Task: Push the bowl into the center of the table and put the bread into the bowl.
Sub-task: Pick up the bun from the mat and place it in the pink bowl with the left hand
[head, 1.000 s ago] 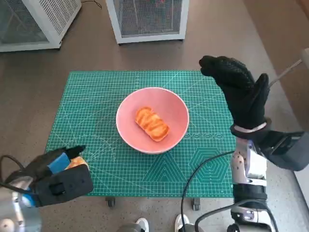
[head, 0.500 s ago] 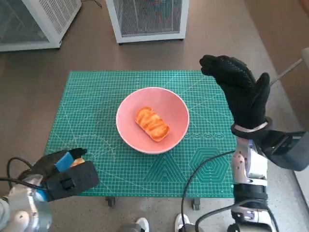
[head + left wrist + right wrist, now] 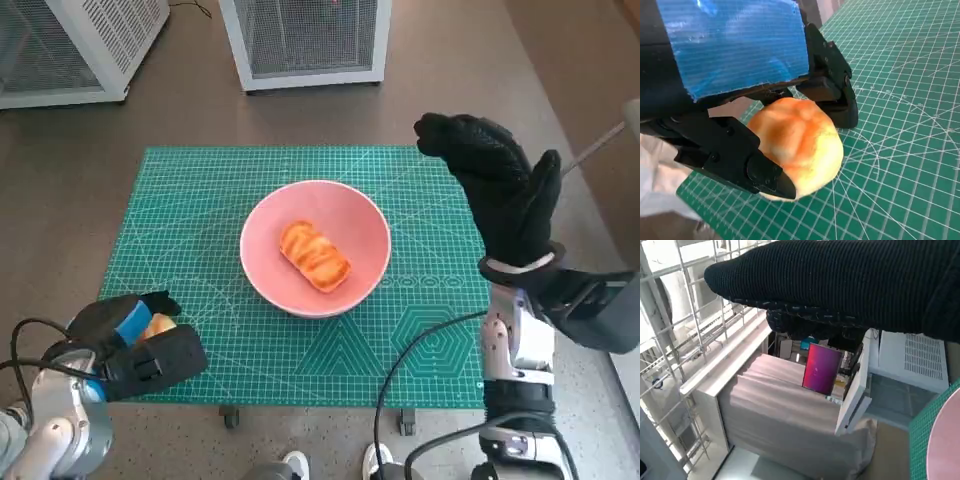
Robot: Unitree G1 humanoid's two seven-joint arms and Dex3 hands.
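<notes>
Bowl sits about mid-surface on the green cutting mat, so I'd call the push step done. One bread piece is already inside it. Step in hand looks like the second piece: a round bun at the near-left corner of the mat, well apart from the bowl. Left hand is on it: the left wrist view shows the black fingers wrapped round the bun on both sides, gripping it. The bun's underside looks to be at or just above the mat; can't tell if it's lifted clear. Right hand is raised beside the bowl's right side, not touching it, glove flat with the fingers extended and nothing in it. The right wrist view mostly shows the room, plus a sliver of the pink rim. Next move, my read: lift the bun clear of the mat, carry it up and right over the bowl rim, then release above the free space next to the first piece. Risks: soft bun, so squeezing too hard deforms it; a low carry could clip the rim and shove the bowl off centre.
</notes>
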